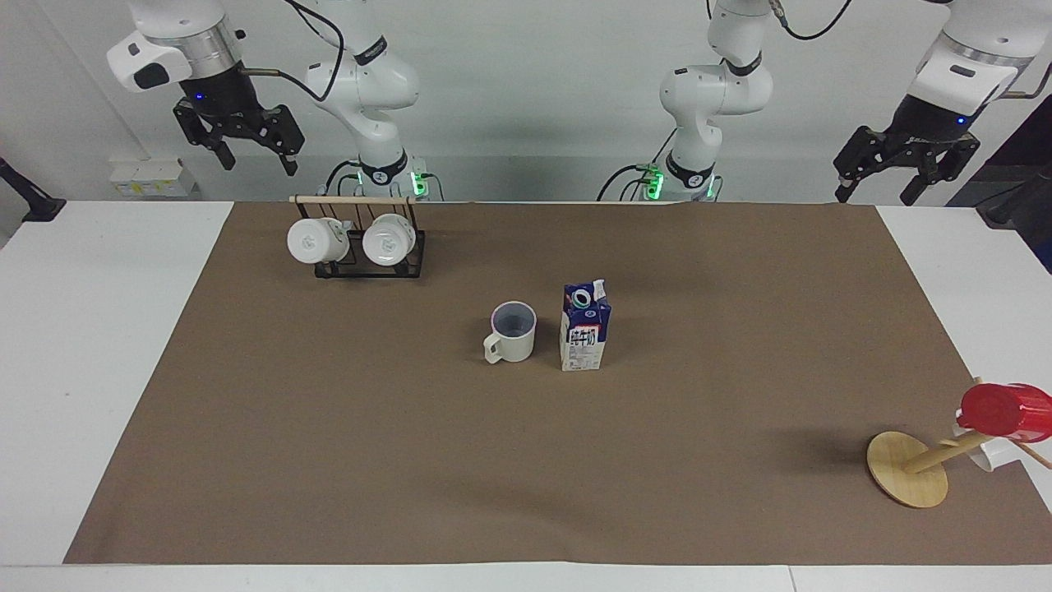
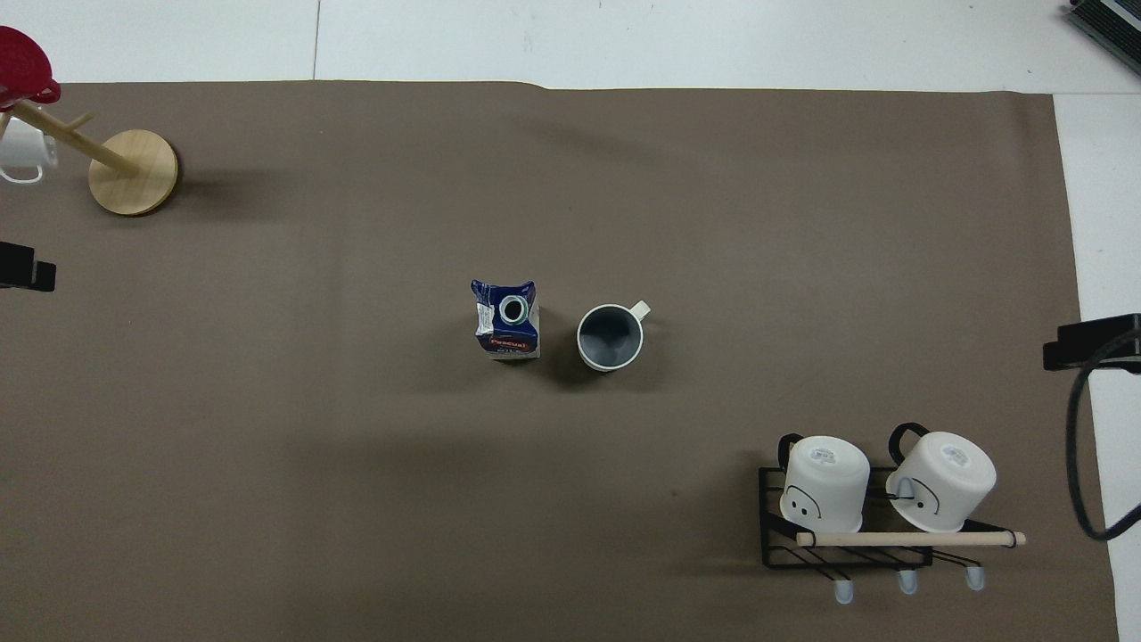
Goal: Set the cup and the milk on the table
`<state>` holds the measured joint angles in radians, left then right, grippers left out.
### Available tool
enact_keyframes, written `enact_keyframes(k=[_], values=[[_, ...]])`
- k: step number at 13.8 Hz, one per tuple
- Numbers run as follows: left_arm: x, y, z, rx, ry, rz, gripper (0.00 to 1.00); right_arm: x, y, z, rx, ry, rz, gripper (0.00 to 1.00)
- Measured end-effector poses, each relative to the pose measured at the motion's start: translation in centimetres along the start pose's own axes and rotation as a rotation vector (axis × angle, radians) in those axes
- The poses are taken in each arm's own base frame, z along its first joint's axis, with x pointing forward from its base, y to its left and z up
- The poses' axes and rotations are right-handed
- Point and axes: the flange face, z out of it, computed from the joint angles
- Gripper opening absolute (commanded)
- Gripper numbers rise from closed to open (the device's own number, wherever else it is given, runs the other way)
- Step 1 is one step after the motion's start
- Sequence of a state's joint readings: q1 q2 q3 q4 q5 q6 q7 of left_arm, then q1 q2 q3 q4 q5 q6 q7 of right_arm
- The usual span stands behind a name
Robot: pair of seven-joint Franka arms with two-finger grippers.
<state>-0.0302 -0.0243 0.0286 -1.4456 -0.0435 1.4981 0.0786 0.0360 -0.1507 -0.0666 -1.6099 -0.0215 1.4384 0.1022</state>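
Observation:
The cream cup [image 1: 513, 331] [image 2: 610, 337] stands upright on the brown sheet of the table [image 1: 526, 477] [image 2: 357, 490], near its middle, with its handle pointing away from the robots. Right beside it, toward the left arm's end, the blue and white milk [image 1: 584, 337] [image 2: 508, 321] carton stands upright. Nothing touches either one. My right gripper [image 1: 257, 163] hangs open and empty, high over the table's robot edge at the right arm's end. My left gripper [image 1: 874, 196] hangs open and empty over the robot edge at the left arm's end.
A black wire rack [image 1: 362, 265] [image 2: 847, 557] with two white mugs and a wooden bar stands near the robots at the right arm's end. A wooden mug tree [image 1: 908, 469] [image 2: 134, 171] carrying a red cup [image 1: 1003, 409] stands far from the robots at the left arm's end.

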Motion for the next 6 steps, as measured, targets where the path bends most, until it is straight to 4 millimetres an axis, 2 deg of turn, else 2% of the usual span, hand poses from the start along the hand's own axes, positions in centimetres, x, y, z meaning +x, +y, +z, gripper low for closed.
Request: enact_keyframes(k=[6], values=[[-0.01, 0.08, 0.02, 0.0, -0.002, 0.001, 1.0, 0.56, -0.38, -0.5, 0.005, 0.056, -0.005, 1.0]])
